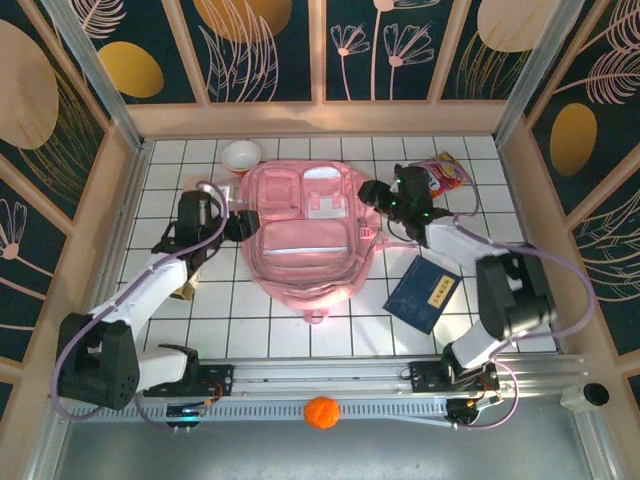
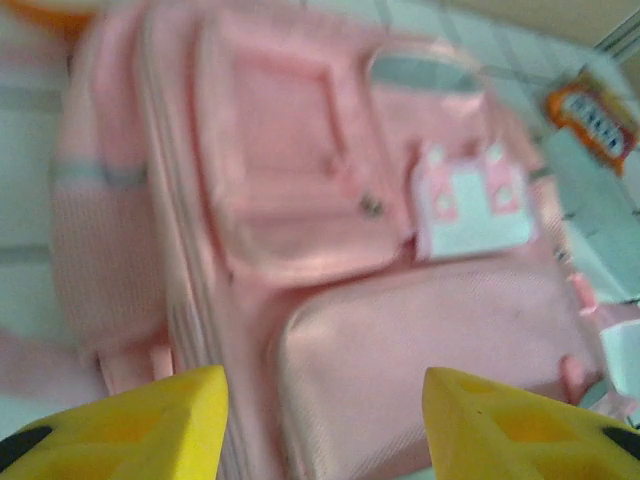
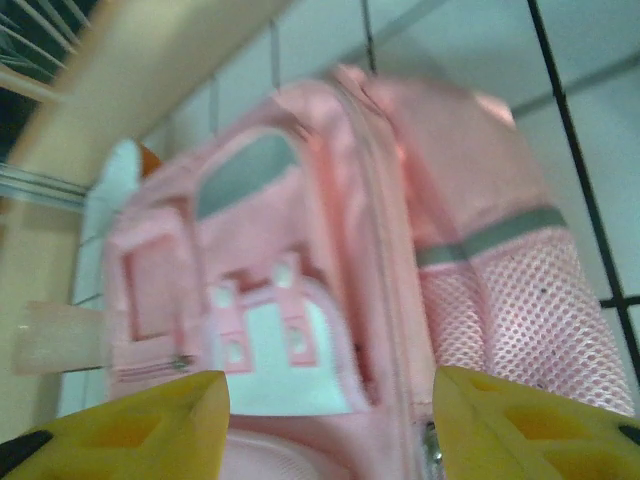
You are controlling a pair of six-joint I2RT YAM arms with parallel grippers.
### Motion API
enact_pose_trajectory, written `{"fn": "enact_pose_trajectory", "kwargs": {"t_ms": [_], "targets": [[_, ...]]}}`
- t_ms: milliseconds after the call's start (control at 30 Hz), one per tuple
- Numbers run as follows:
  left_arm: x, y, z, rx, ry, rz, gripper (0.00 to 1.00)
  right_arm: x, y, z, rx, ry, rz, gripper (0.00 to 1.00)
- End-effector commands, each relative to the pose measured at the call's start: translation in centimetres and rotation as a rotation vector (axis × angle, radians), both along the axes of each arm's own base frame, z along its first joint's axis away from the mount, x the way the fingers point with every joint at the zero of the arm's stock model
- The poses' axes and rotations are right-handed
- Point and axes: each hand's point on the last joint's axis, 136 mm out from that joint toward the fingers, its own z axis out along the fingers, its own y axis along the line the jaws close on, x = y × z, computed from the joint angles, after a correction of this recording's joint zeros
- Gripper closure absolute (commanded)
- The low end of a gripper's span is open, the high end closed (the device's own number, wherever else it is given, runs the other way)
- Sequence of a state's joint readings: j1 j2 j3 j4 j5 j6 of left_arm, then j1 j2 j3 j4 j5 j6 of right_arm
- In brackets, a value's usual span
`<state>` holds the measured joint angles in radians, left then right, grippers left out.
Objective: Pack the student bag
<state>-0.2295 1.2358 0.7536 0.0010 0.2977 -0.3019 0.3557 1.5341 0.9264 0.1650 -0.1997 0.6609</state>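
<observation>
The student bag (image 1: pixel 305 240) is a large pink backpack lying flat in the middle of the white tiled table, front side up. My left gripper (image 1: pixel 240 222) is at the bag's left edge. In the left wrist view its yellow fingers (image 2: pixel 150 430) stand wide apart over the pink front pocket (image 2: pixel 430 350), with nothing between them. My right gripper (image 1: pixel 376 195) is at the bag's upper right corner. In the right wrist view it (image 3: pixel 330 430) is open above the bag (image 3: pixel 330 250), and a zip line (image 3: pixel 395 300) runs close to its right finger.
A blue book (image 1: pixel 423 292) lies right of the bag. A red and yellow snack packet (image 1: pixel 447 175) sits at the back right and a white bowl (image 1: pixel 241 155) at the back left. An orange ball (image 1: pixel 321 411) rests in front of the rail. Wooden walls enclose the table.
</observation>
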Motion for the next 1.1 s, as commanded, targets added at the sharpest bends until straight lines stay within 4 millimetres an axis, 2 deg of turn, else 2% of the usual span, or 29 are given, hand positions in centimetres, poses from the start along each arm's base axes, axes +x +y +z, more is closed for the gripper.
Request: {"fn": "enact_pose_trajectory", "kwargs": {"t_ms": [0,67,200,333,467,533,733,867,967,1067], "targets": [[0.0,-0.5,3.2,0.152,-0.12,-0.137,0.47,-2.2,-2.7,2.1,-0.087,-0.062,-0.054,0.44],[-0.6,-2.3,4.6,0.195,-0.166,-0.253,0.48,-3.9,-3.7,3.7,-0.069,-0.103,-0.084,0.44],[-2.2,-6.8,4.8,0.406,-0.26,-0.471,0.45,-6.4,-5.1,4.7,-0.027,-0.138,-0.143,0.44],[-5.2,-12.0,1.2,0.556,-0.314,-0.755,0.45,-8.2,-6.1,4.1,-0.009,-0.133,-0.18,0.44],[-8.0,-15.5,-2.7,0.623,-0.335,-0.999,0.48,-9.3,-6.5,3.8,-0.009,-0.122,-0.19,0.44],[-8.6,-16.5,-4.1,0.645,-0.355,-1.068,0.48,-9.6,-6.6,3.8,-0.008,-0.119,-0.19,0.44],[-9.6,-18.1,-6.4,0.659,-0.367,-1.183,0.45,-10.0,-7.0,3.4,-0.013,-0.117,-0.205,0.44],[-10.5,-18.6,-8.2,0.677,-0.341,-1.247,0.36,-10.1,-6.9,2.9,-0.01,-0.109,-0.201,0.44],[-9.8,-18.7,-9.4,0.719,-0.341,-1.226,0.32,-10.2,-6.9,2.6,-0.015,-0.103,-0.201,0.43],[-8.2,-18.8,-9.7,0.755,-0.353,-1.16,0.3,-10.2,-7.0,2.3,-0.019,-0.097,-0.202,0.43]]}}
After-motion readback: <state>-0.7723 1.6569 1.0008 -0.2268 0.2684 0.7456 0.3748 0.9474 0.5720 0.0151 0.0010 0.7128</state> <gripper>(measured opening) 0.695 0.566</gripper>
